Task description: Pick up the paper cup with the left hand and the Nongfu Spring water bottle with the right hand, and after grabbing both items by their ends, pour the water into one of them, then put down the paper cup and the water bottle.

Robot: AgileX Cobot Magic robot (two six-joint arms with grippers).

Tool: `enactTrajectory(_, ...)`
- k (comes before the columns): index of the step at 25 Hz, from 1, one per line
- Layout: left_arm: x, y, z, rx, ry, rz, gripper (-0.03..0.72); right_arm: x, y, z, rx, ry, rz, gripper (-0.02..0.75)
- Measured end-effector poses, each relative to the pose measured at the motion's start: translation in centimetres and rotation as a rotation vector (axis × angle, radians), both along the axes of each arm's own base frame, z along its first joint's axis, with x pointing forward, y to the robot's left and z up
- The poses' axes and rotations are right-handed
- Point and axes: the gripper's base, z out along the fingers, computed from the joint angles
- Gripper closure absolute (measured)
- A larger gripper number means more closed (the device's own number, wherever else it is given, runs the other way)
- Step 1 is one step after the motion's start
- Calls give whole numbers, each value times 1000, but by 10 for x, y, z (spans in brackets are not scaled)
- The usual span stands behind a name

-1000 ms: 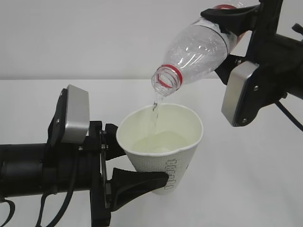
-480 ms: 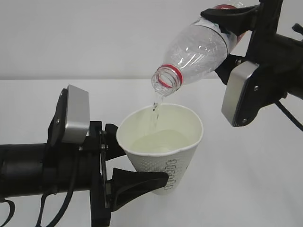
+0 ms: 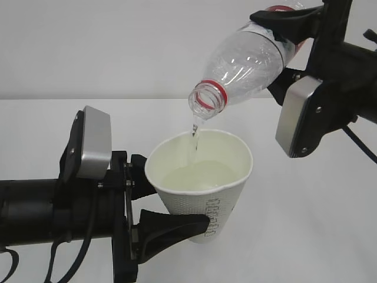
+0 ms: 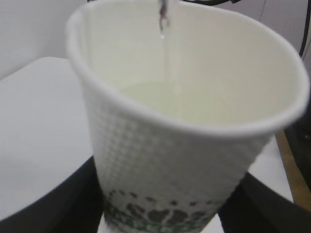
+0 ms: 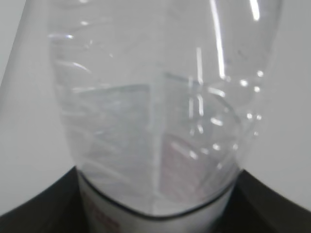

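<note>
1. My left hand [image 3: 177, 227] comes in level from the left edge of the table [image 3: 318, 224], its fingers closed around the lower part of the paper cup [image 3: 200, 183]. The near finger [image 3: 171, 227] lies across the cup's front wall, down by the base.
2. In my left wrist view both dark fingers flank the cup's bottom [image 4: 160, 213], one on each side, touching it. The cup stands nearly upright, rim uppermost, and sits directly ahead of the hand.
3. The rim looks slightly squeezed out of round.
4. The cup is off the table, above its near middle. I cannot tell how far.
5. My right hand [image 3: 283, 35] reaches in from the upper right, clamped on the labelled end of the water bottle [image 3: 247, 62]. One finger [image 3: 283, 20] crosses the top of the bottle's body.
6. The bottle is tilted steeply, its open mouth [image 3: 203, 101] pointing down and left, lower than my grip. The red neck ring sits just above the cup's rim.
7. The mouth hangs over the cup's back half, apart from the rim.
8. A thin stream of water [image 3: 193, 141] falls from the mouth into the cup.
9. Water pools in the cup, pale yellowish against the white inside.
10. My right wrist view shows the clear bottle body [image 5: 155, 97] filling the frame, fingers dark at both lower corners.
</note>
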Motion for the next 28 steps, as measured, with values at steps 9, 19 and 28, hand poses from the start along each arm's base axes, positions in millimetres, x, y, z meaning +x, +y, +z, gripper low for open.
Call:
enactTrajectory(9,0,0,0,0,0,0,202,0,0,0,1,0,-1,253)
enactTrajectory(19,0,0,0,-1,1,2,202,0,0,0,3,1,-2,253)
enactTrajectory(28,0,0,0,-1,1,2,202,0,0,0,3,1,-2,253)
